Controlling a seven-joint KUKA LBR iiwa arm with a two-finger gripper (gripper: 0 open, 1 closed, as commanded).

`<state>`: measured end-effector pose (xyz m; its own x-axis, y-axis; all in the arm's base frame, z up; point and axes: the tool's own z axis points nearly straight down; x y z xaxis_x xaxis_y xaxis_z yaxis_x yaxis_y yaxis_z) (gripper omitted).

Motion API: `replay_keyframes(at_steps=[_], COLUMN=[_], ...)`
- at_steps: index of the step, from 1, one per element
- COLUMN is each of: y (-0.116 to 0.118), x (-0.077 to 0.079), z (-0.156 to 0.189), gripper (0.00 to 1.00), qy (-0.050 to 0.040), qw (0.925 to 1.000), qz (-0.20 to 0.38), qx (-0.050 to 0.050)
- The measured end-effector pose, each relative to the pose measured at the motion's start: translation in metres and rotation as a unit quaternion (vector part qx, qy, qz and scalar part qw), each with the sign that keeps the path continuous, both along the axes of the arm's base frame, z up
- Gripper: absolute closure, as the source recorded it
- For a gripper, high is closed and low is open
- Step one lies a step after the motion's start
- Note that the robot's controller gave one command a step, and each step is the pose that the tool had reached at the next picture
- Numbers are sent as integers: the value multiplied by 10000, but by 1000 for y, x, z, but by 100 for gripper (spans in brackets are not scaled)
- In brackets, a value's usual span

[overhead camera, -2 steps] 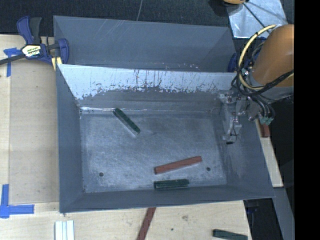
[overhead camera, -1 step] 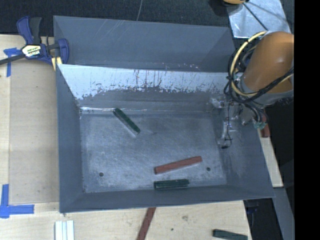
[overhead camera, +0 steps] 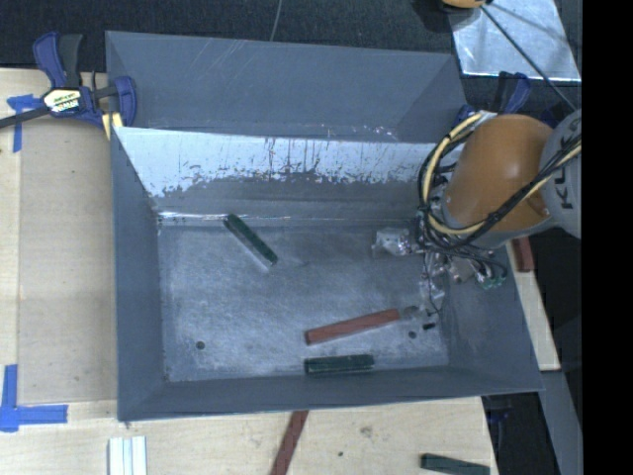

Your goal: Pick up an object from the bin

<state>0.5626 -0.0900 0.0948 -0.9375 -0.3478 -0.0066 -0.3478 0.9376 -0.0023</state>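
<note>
Brown stick (overhead camera: pixel 356 326) looks light, stiff, thin, so grip across its middle; tool (overhead camera: pixel 429 313) sits beside its right end, opening can't be told.

grey metal bin (overhead camera: pixel 134 295) looking scuffed, dark scratchy streaks running down its paler back wall (overhead camera: pixel 287 161), stick (overhead camera: pixel 354 326) showing reddish-brown, front bar (overhead camera: pixel 339 365) looking dark green, tilted bar (overhead camera: pixel 249 239) wearing the same green, arm's cover (overhead camera: pixel 495 181) glowing orange
</note>
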Motion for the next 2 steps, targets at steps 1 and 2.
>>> replay_keyframes(at_steps=[1,2], y=[4,35], x=[-40,-49], z=[-17,-25], gripper=[0,100], qy=[64,23], qw=[9987,9977], qz=[-500,671], qx=[9,0])
